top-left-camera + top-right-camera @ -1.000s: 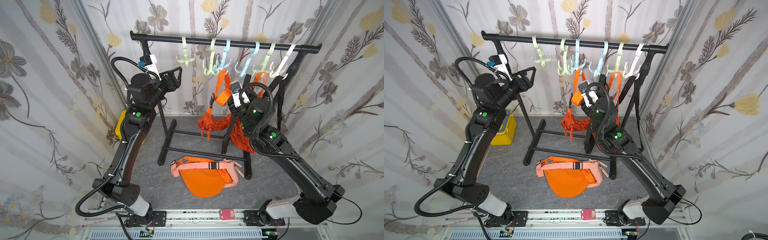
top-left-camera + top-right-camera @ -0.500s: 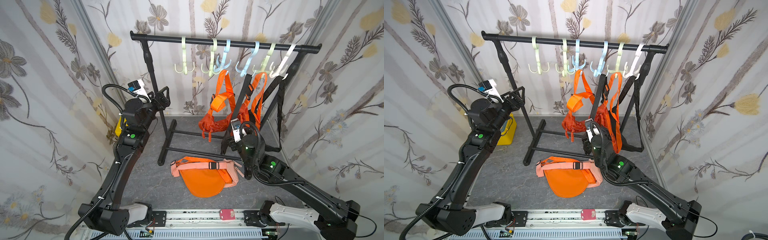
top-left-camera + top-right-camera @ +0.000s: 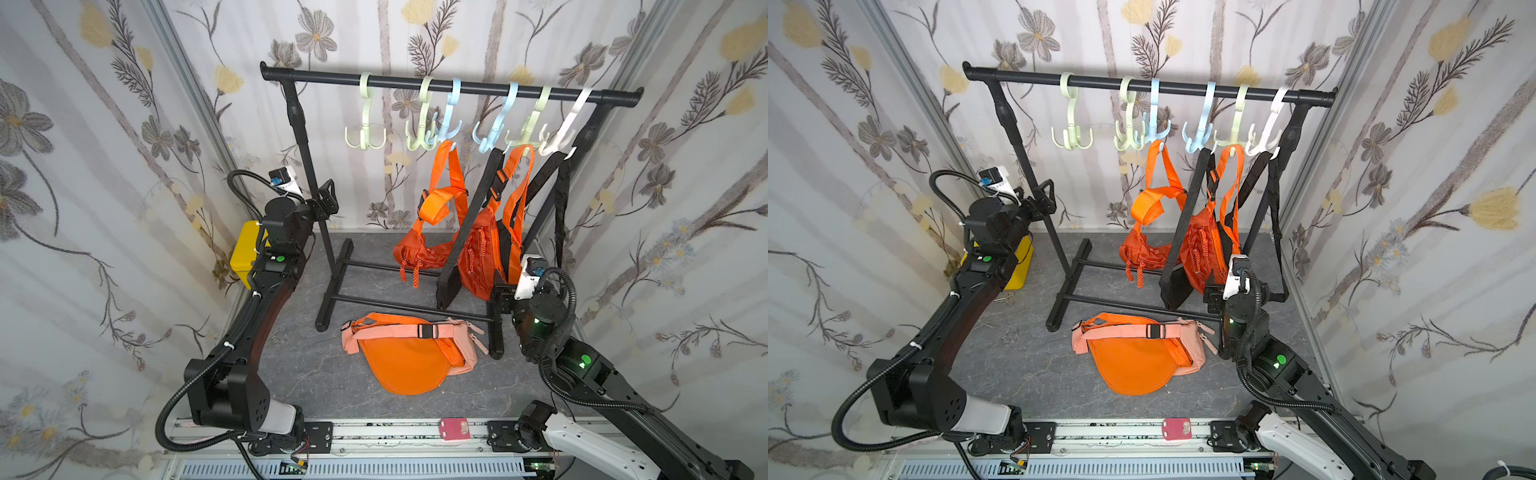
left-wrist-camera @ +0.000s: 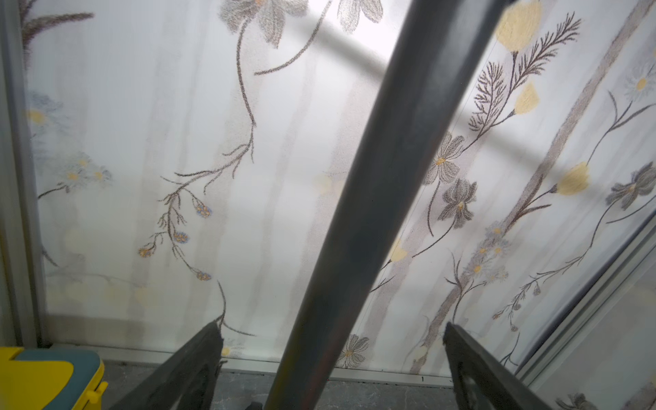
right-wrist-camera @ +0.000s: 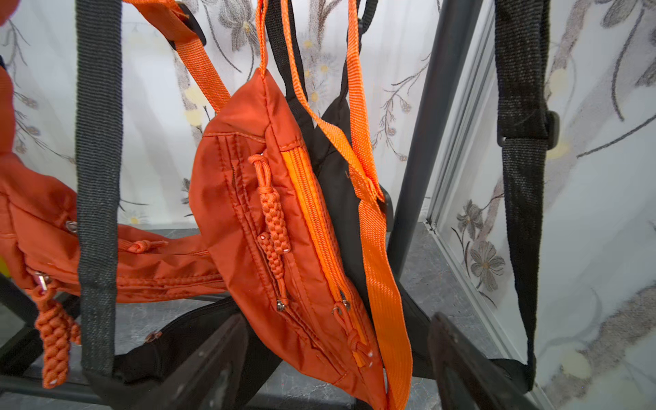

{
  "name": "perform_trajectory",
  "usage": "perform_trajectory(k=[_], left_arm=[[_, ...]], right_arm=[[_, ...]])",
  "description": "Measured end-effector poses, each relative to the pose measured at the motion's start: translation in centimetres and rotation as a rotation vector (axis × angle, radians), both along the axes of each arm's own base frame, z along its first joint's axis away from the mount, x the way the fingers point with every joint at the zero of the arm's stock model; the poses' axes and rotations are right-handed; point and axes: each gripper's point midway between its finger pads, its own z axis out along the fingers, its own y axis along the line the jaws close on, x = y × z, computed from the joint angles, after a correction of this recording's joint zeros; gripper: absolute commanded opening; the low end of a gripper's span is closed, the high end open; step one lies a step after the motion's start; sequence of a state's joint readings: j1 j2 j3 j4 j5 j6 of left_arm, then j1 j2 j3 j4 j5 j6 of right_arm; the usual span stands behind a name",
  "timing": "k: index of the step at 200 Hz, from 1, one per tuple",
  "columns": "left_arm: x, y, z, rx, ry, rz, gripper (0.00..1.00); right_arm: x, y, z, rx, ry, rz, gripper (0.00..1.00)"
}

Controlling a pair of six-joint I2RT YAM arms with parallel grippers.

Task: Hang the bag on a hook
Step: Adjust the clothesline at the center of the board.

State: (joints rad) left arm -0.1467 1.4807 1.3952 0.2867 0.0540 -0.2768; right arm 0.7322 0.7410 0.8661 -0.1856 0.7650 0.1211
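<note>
An orange and pink bag (image 3: 405, 365) (image 3: 1133, 365) lies flat on the grey floor in front of the rack, with nothing touching it. Several hooks hang from the black rail (image 3: 449, 85); the leftmost pale green hook (image 3: 365, 137) is bare. My left gripper (image 3: 329, 195) (image 4: 332, 324) is open, close to the rack's left upright (image 4: 390, 177). My right gripper (image 3: 498, 297) (image 5: 339, 319) is open and low on the right, right in front of a hanging orange bag (image 5: 248, 213) without gripping it.
Two orange bags (image 3: 419, 249) and black bags (image 3: 449, 286) hang from the right-hand hooks, straps dangling. The rack's base bars (image 3: 395, 305) cross the floor behind the lying bag. A yellow box (image 3: 243, 257) stands by the left wall. A pink tag (image 3: 455, 428) sits on the front rail.
Both arms have come down from the rail. The left gripper sank back to the left upright, the right gripper dropped away from the hung orange bag's strap, and both jaws opened wider.
</note>
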Motion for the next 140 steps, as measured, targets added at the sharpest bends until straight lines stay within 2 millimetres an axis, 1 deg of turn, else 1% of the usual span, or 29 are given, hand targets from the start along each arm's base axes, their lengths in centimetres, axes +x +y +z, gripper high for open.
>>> perform_trajectory(k=[11, 26, 41, 61, 70, 80, 89, 99, 140], left_arm=[[1.0, -0.2, -0.1, 0.018, -0.004, -0.001, 0.9], [2.0, -0.3, -0.2, 0.039, -0.01, 0.003, 0.79], [2.4, -0.3, -0.4, 0.054, -0.009, 0.009, 0.58], [2.3, 0.0, -0.9, 0.071, -0.022, 0.026, 0.31], [2.1, 0.3, -1.2, 0.081, -0.025, 0.047, 0.23], [1.6, 0.5, -1.2, 0.143, -0.042, 0.054, 0.16], [1.1, 0.6, -1.2, 0.206, -0.055, 0.065, 0.12], [0.4, 0.5, -1.2, 0.259, -0.065, 0.063, 0.1], [-2.2, 0.8, -1.2, 0.255, -0.071, 0.062, 0.09]], right_arm=[[-0.1, -0.3, 0.2, 0.008, -0.005, -0.005, 0.8], [-0.2, -0.7, 0.4, 0.023, -0.015, -0.014, 0.8], [-0.2, -1.0, 0.5, 0.026, -0.018, -0.021, 0.8], [0.0, -1.1, 0.5, 0.027, -0.015, -0.016, 0.8], [0.0, -1.2, 0.5, 0.027, -0.015, -0.021, 0.8], [0.1, -1.3, 0.4, 0.028, -0.014, -0.021, 0.8], [0.2, -1.3, 0.4, 0.029, -0.013, -0.018, 0.8], [0.3, -1.4, 0.4, 0.028, -0.012, -0.022, 0.8], [0.6, -1.0, 0.2, 0.026, -0.003, -0.007, 0.8]])
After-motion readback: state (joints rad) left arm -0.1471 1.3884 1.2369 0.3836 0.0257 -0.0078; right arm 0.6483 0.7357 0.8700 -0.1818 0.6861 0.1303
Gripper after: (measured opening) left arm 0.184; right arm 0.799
